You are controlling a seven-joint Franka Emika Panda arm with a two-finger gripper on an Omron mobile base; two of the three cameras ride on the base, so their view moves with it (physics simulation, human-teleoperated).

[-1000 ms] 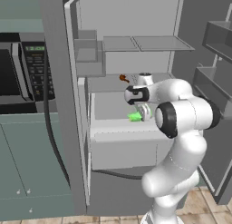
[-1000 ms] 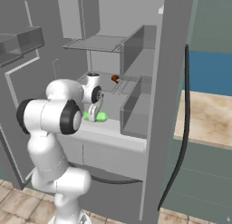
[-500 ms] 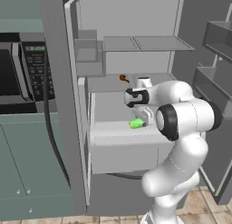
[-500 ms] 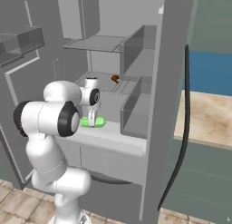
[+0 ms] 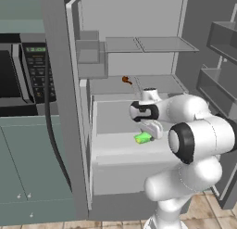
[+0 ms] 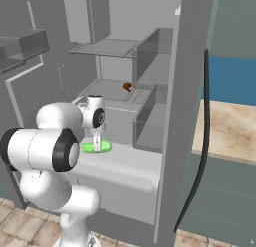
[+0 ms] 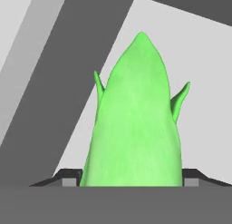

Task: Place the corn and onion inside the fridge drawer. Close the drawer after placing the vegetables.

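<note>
The corn (image 7: 133, 123), between the jaws, has a bright green, faintly streaked skin with a soft sheen. The fridge drawer (image 5: 125, 156) below the jaws looks like smooth, matt, light grey plastic. The fridge (image 5: 60, 107) walls around them are flat, matt grey. Left of the jaws, the microwave (image 5: 18, 75) shows a dark, slightly glossy front. The floor (image 6: 20, 226) has mottled beige tiles.

corn (image 5: 143, 138) lower, into fridge drawer (image 5: 125, 170)
</note>
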